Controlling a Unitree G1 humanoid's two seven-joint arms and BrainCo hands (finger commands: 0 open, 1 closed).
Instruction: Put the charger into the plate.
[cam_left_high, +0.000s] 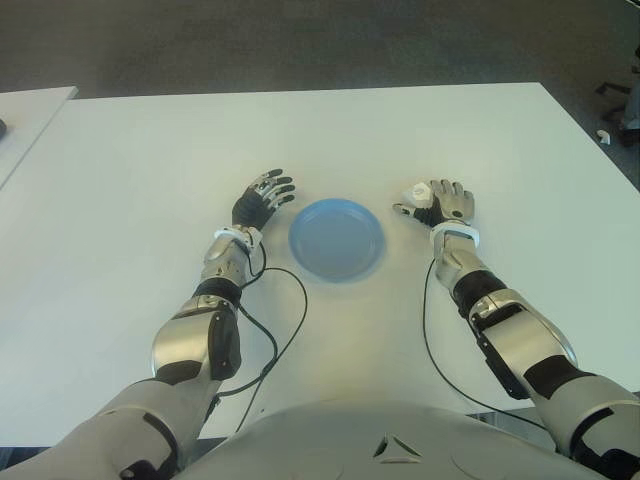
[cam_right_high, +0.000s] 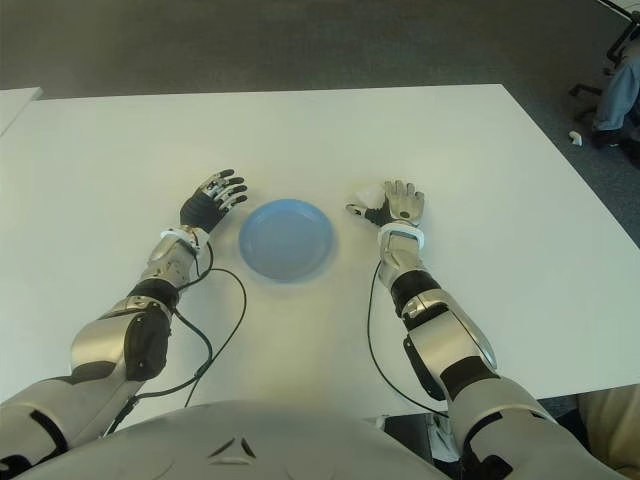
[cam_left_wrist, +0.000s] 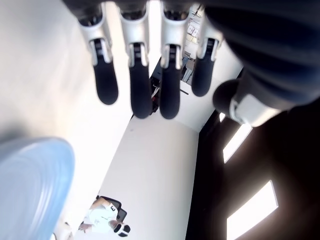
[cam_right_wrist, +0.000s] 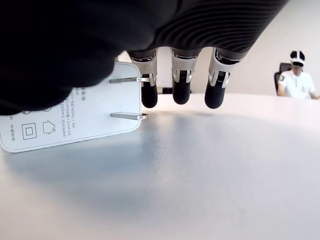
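Left hand (cam_left_high: 264, 198) is held on its side above the table near the left edge of the plate, not touching it. Forearm runs up and slightly rightward from the elbow. Fingers (cam_left_wrist: 141, 82) extended and a little fanned, thumb up, nothing in the grip. Black cable (cam_left_high: 270, 345) loops over the tabletop (cam_left_high: 140, 170) beside the left forearm.

Blue plate (cam_left_high: 336, 239) sits between the two hands, round, nothing in it.

Charger (cam_left_high: 418, 192) is not in the plate. It shows to the right of the plate, at the thumb side of the right hand, white. Wrist view: white block (cam_right_wrist: 65, 120) low against the tabletop, two metal prongs pointing out toward the fingertips. Printed label on its face: a square-in-square mark, a house-shaped mark, small rating lines; "50/60Hz" reads, the rest too small to make out.

Right hand (cam_left_high: 446, 203) is right of the plate, forearm nearly straight up from the elbow, back of hand facing up. Three fingers (cam_right_wrist: 180, 75) hang straight past the charger, not curled round it. Thumb covers the charger's near side; whether it actually pinches the block, cannot tell.

Far background of the right wrist view: a person seated (cam_right_wrist: 296, 80), white shirt.
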